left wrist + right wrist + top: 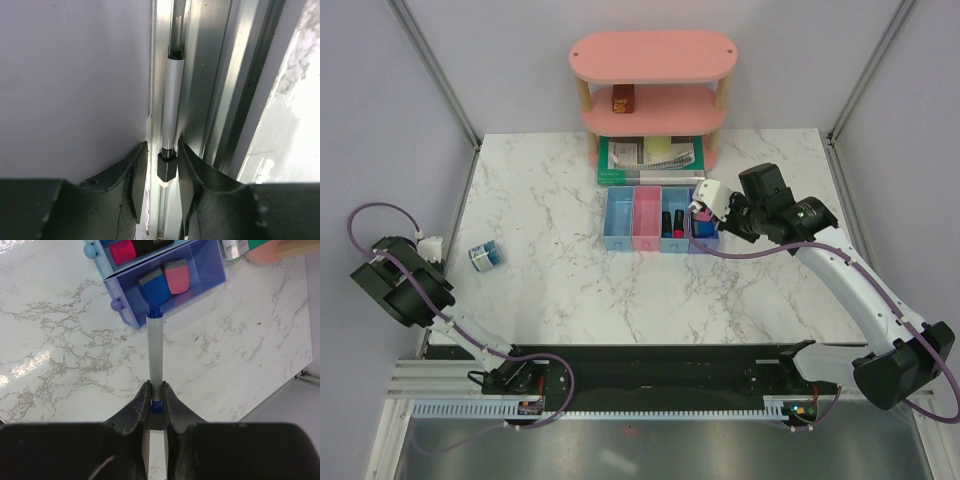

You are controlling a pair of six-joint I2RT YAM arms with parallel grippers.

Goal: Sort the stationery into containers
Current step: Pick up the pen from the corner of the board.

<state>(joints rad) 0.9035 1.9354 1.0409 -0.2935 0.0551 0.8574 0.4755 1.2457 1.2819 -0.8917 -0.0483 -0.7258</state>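
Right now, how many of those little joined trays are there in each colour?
Light blue trays: 2
Pink tray: 1
Purple-blue tray: 1
Total: 4

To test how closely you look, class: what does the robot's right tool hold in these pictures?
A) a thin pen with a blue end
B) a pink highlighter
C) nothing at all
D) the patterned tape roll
A: in the right wrist view the right tool is shut on a thin pen, whose blue end points at the purple-blue tray.
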